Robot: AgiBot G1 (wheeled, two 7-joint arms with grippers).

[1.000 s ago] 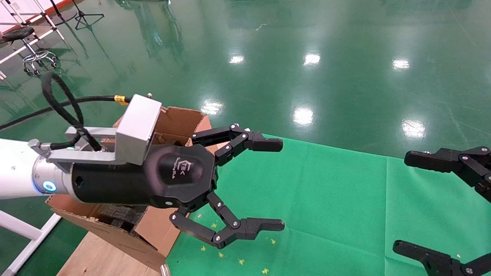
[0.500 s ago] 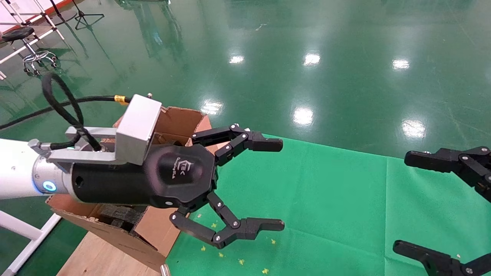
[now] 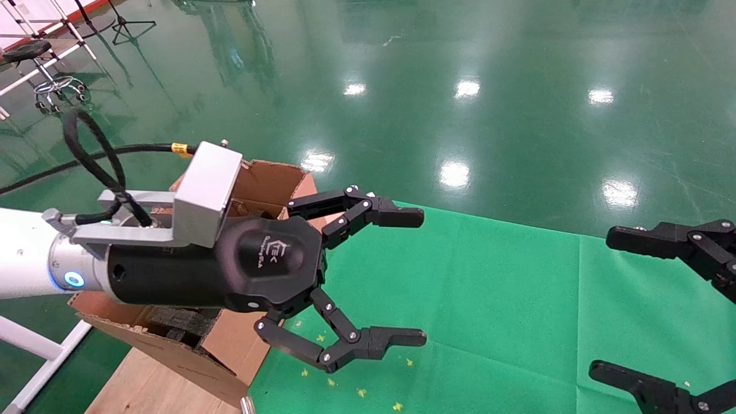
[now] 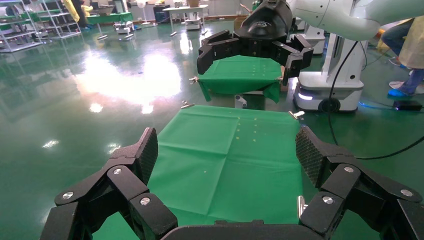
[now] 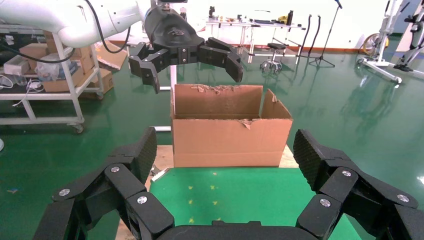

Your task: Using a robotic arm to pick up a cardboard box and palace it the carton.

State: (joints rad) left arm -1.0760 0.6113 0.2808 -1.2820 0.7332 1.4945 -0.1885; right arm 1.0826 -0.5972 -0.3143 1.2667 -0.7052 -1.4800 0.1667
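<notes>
My left gripper [image 3: 422, 276], on the white arm with the silver wrist bracket, hangs open and empty above the right edge of the carton [image 3: 270, 178]. The carton is large, brown, with ragged flaps and dark grey foam [image 3: 181, 322] inside; it stands at the left end of the green cloth [image 3: 489, 299]. The right wrist view shows the carton [image 5: 230, 135] with my left gripper [image 5: 187, 67] above it. My right gripper [image 3: 604, 305] is open and empty at the right edge. The left wrist view shows it [image 4: 255, 57] across the cloth. The small cardboard box is not in view.
The green cloth [image 4: 230, 160] lies on a wooden table [image 3: 144, 385] with small yellow marks [image 3: 356, 391]. A shiny green floor surrounds it. A stool [image 3: 40, 63] and white stands are at the far left. A white wheeled base [image 4: 327, 85] stands beyond the table.
</notes>
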